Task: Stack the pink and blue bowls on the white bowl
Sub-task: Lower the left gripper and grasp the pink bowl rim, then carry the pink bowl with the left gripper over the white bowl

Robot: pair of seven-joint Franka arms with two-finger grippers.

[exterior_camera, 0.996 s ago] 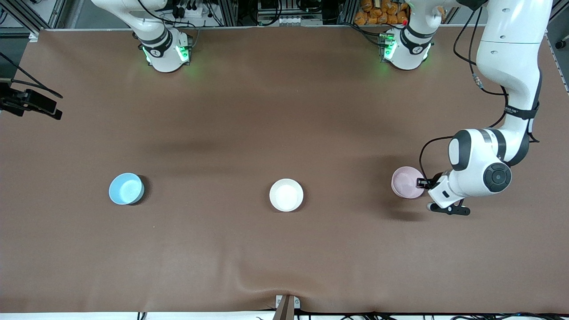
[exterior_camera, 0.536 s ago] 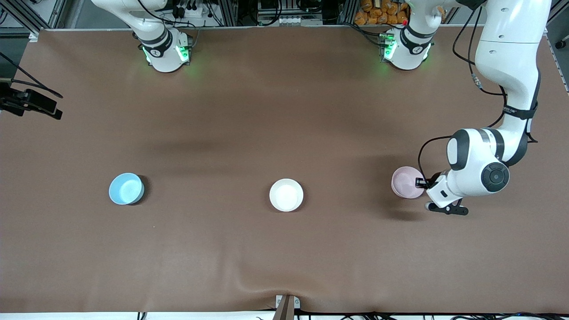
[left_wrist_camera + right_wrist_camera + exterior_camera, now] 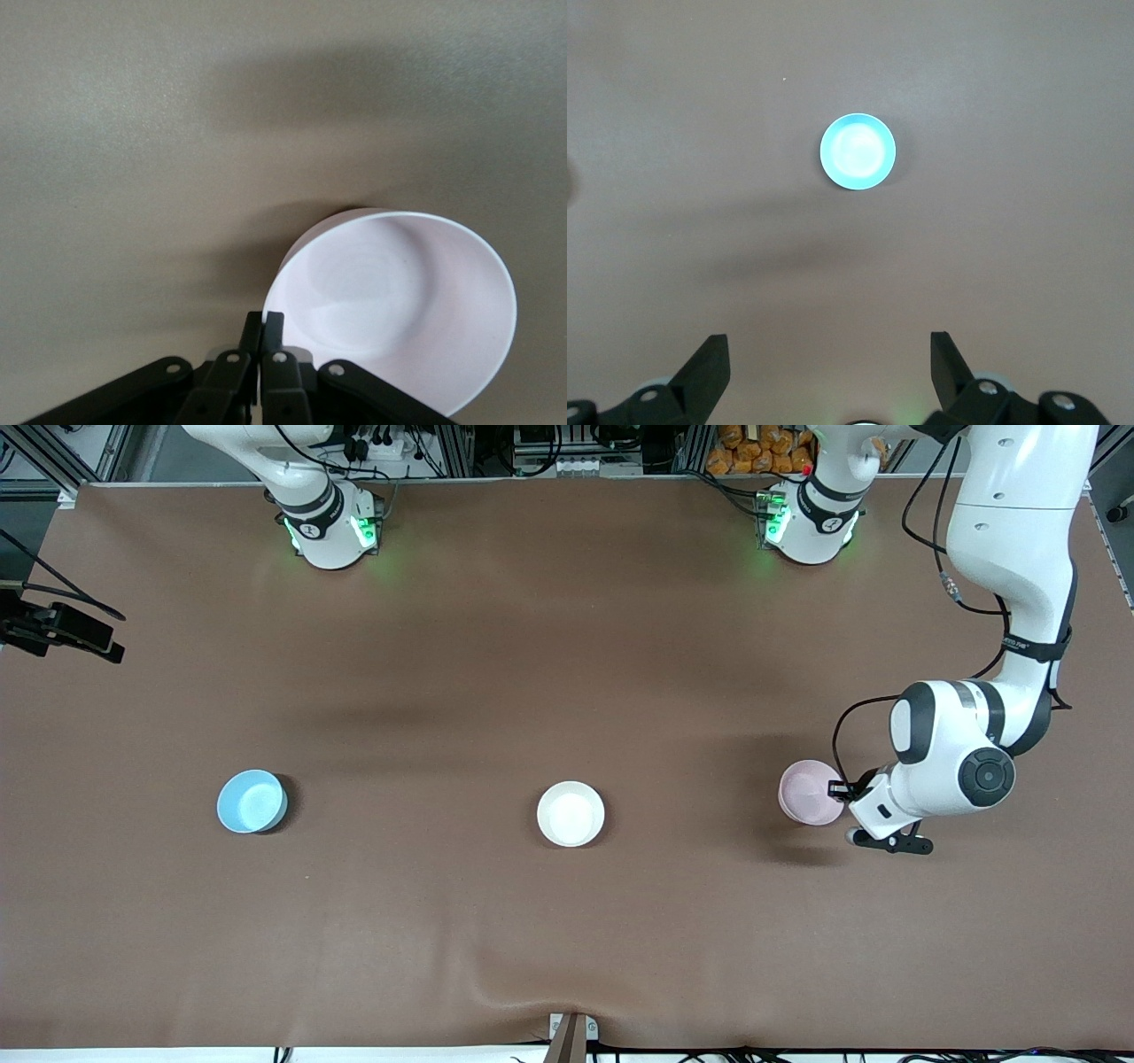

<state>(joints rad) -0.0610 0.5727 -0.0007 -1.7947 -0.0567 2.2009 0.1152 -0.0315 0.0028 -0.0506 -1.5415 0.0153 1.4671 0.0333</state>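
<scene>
The pale pink bowl (image 3: 806, 791) is at the left arm's end of the table. My left gripper (image 3: 838, 789) is shut on its rim, with one finger inside and one outside, as the left wrist view shows (image 3: 263, 317) on the pink bowl (image 3: 399, 301). The bowl is still on the cloth. The white bowl (image 3: 570, 813) sits mid-table. The sky blue bowl (image 3: 252, 801) sits toward the right arm's end. My right gripper (image 3: 828, 341) is open and empty high over the table, with the blue bowl (image 3: 858, 151) far below it. It is at the left edge of the front view.
A brown cloth (image 3: 567, 646) covers the table, with a wrinkle at its near edge (image 3: 532, 992). My black right gripper (image 3: 62, 631) sticks in at the right arm's end. The arm bases (image 3: 330, 527) stand along the back edge.
My left gripper and the pink bowl have shifted very slightly toward the white bowl. The other bowls have not moved.
</scene>
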